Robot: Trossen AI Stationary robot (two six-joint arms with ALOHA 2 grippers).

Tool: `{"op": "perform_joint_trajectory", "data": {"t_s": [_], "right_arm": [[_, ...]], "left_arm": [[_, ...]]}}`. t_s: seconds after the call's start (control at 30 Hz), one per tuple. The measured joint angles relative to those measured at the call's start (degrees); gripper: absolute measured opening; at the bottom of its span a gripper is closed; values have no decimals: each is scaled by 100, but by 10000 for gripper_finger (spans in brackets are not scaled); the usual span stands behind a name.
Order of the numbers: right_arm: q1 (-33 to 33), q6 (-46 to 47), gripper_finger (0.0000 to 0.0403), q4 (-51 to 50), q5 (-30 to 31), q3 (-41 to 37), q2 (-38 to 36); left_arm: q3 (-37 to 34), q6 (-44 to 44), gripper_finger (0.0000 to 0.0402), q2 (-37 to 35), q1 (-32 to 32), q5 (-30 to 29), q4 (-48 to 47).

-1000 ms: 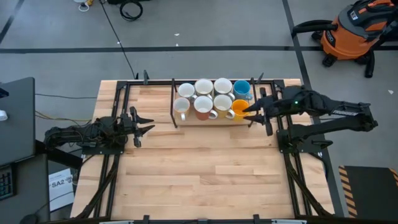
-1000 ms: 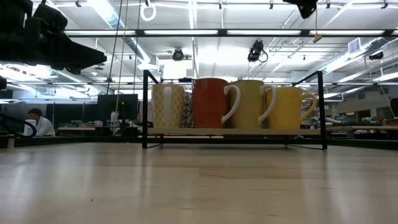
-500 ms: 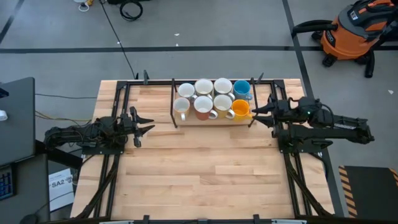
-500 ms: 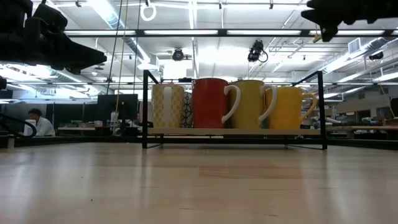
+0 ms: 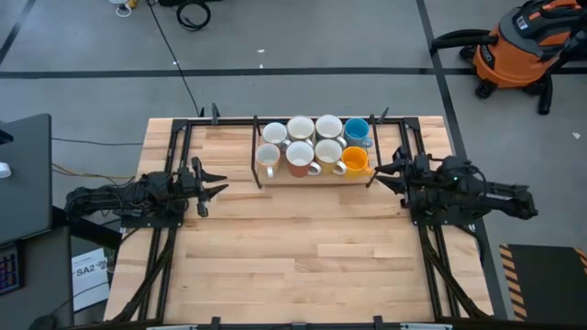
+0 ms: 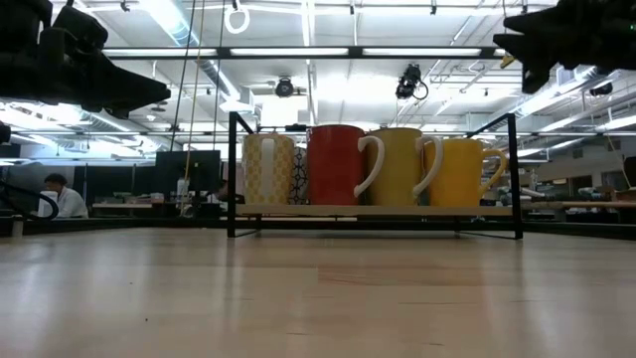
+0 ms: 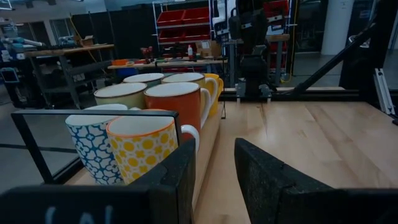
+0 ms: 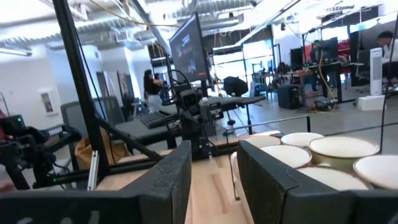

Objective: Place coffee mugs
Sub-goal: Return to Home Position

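Observation:
Several coffee mugs (image 5: pixel 315 147) stand upright, close together, on a wooden tray inside a black wire rack (image 5: pixel 256 158) at the table's far middle. Most are white or cream inside. The orange-yellow mug (image 5: pixel 356 161) stands at the right end of the near row, with the blue one (image 5: pixel 357 131) behind it. The low view shows the near row (image 6: pixel 378 167). My right gripper (image 5: pixel 379 172) (image 8: pixel 214 152) is open, just right of the rack near the orange-yellow mug, touching nothing. My left gripper (image 5: pixel 218 182) (image 7: pixel 216 155) is open, left of the rack, pointing at the mugs (image 7: pixel 155 118).
Bare wooden tabletop (image 5: pixel 303 257) spreads across the near half. Black arm mounts and rails run along both table sides. Off the table, an orange vacuum (image 5: pixel 523 46) sits on the floor far right, and a dark screen (image 5: pixel 23 174) stands left.
My right gripper has drawn back from the orange-yellow mug toward the table's right edge and slightly nearer, coming down, with the arm folding back. The mug has stayed on the tray.

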Motion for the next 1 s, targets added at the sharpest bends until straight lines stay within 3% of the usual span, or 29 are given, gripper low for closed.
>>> {"op": "perform_joint_trajectory", "data": {"t_s": [0.3,1.0], "right_arm": [[1,307,135,959,28,-945,-155],[-2,41,135,-365,888,-942,-92]], "left_arm": [[0,-2,119,0,-2,-1,0],[0,-1,119,0,-2,-1,0]]}}
